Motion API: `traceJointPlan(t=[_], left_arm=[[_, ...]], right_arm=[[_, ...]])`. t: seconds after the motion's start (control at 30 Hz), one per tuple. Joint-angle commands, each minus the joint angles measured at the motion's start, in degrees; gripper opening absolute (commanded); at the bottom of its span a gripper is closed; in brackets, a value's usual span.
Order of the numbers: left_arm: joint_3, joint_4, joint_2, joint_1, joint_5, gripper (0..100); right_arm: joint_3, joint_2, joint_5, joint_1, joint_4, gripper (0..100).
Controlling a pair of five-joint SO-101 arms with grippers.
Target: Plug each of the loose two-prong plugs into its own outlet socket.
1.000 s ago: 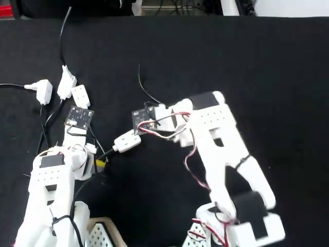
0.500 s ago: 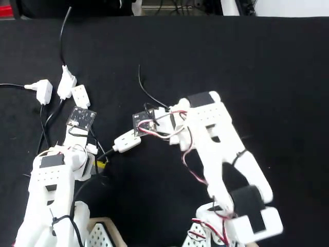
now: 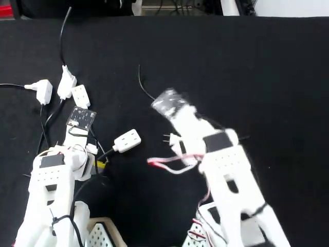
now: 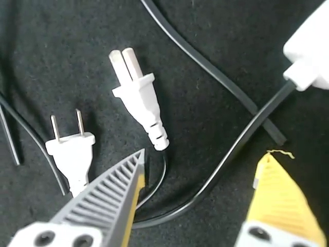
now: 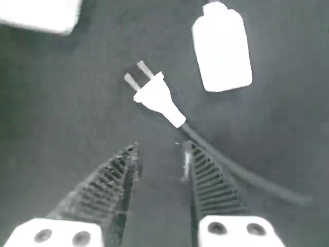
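Two loose white two-prong plugs (image 4: 139, 100) (image 4: 69, 149) lie on the black mat just ahead of my left gripper (image 4: 204, 154), which is open and holds nothing. A white outlet socket (image 4: 311, 51) on a black cord sits off to one side; from above that socket (image 3: 127, 140) lies between the arms. A third white plug (image 3: 172, 139) lies to the right of it, prongs toward it. In the right wrist view this plug (image 5: 157, 98) rests loose ahead of my right gripper (image 5: 160, 148), which is open and empty. A white socket block (image 5: 222, 47) lies beyond it.
More white plugs and socket blocks (image 3: 43, 90) (image 3: 67, 85) (image 3: 80, 96) cluster at the far left with black cords (image 3: 61, 36) trailing off. A thin black wire (image 3: 144, 87) curls near the middle. The right arm (image 3: 221, 154) is blurred over the mat.
The right arm has pulled away from the middle socket and swung over, blurred in motion. A white plug now lies loose to the right of that socket. The left arm has not moved.
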Motion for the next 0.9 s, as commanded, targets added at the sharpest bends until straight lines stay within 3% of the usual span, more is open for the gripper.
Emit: traceJointPlan(t=[0.0, 0.2, 0.47, 0.63, 0.87], left_arm=[[0.1, -0.5, -1.0, -0.1, -0.3, 33], [0.1, -0.5, -1.0, -0.1, -0.3, 33], [0.1, -0.5, -1.0, -0.1, -0.3, 33], [0.1, -0.5, -1.0, -0.1, -0.3, 33], [0.1, -0.5, -1.0, -0.1, -0.3, 33]], right_arm=[[7.1, -4.1, -24.4, -1.1, -11.0, 19.4], [3.3, 2.9, -40.0, -3.1, -6.6, 17.7], [-9.2, 22.9, -62.9, -0.1, -10.8, 17.7], [-13.1, 30.0, -70.4, 4.9, -10.8, 17.7], [-14.1, 35.6, -71.1, 6.7, -12.0, 17.7]])
